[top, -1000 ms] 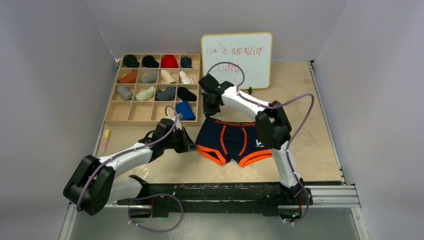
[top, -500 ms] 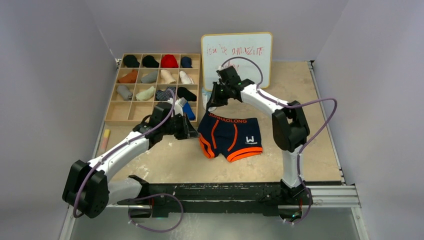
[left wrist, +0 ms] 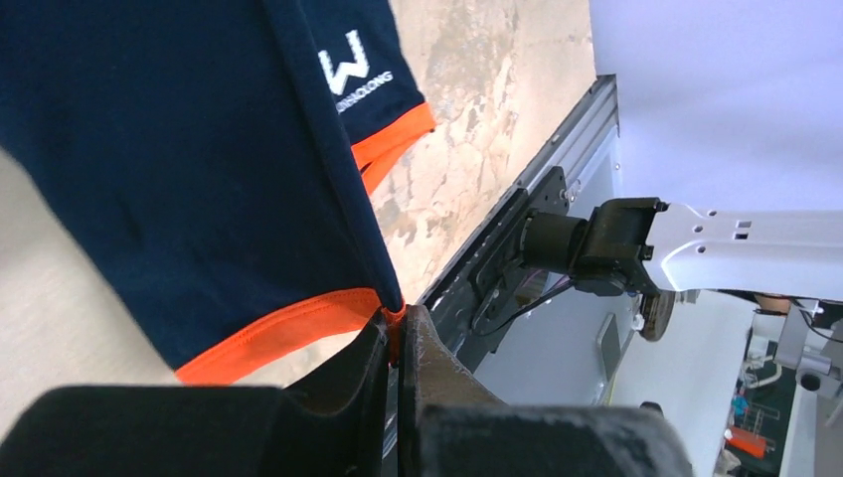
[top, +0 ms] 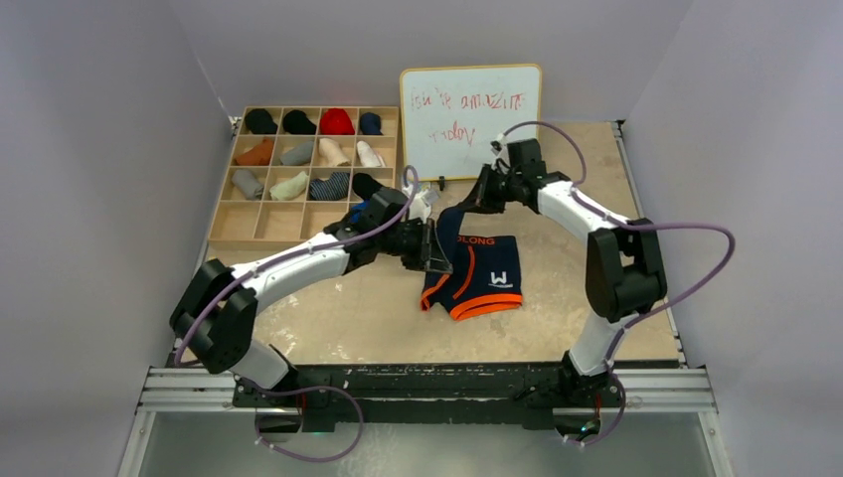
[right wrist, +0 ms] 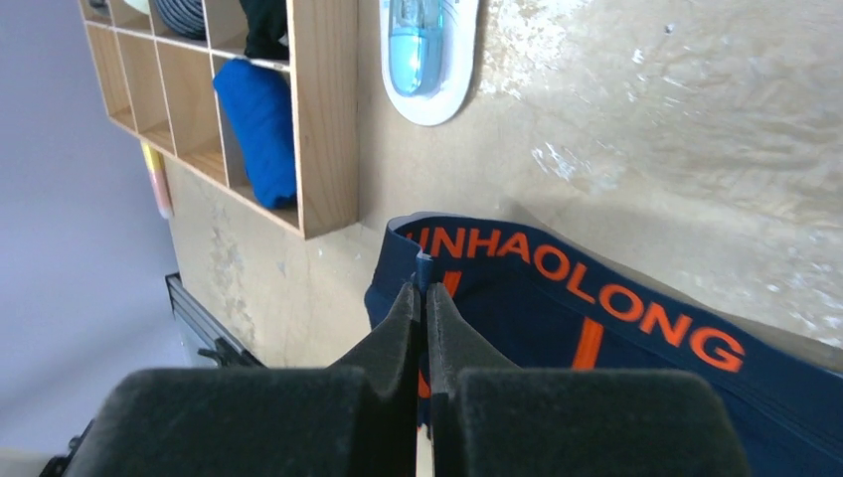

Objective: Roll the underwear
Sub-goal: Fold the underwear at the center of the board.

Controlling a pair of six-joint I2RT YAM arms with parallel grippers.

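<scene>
The navy underwear (top: 477, 273) with orange trim and white lettering lies mid-table, its left side lifted and folded over to the right. My left gripper (top: 437, 250) is shut on its orange-hemmed leg corner (left wrist: 393, 313). My right gripper (top: 475, 199) is shut on the left end of the waistband (right wrist: 424, 270), which reads JUNHAOLONG in orange (right wrist: 587, 298). Both hold the fabric a little above the table. The grey underwear is out of view.
A wooden compartment tray (top: 308, 174) with rolled socks and garments stands at the back left; its corner shows in the right wrist view (right wrist: 323, 119). A whiteboard (top: 471, 119) stands at the back. A blue-and-white object (right wrist: 422, 50) lies beside the tray. A pale stick (top: 208, 280) lies left.
Both grippers have carried the left side of the navy underwear to the right, folding it over itself. The right arm swung right and the left arm reached further across the table.
</scene>
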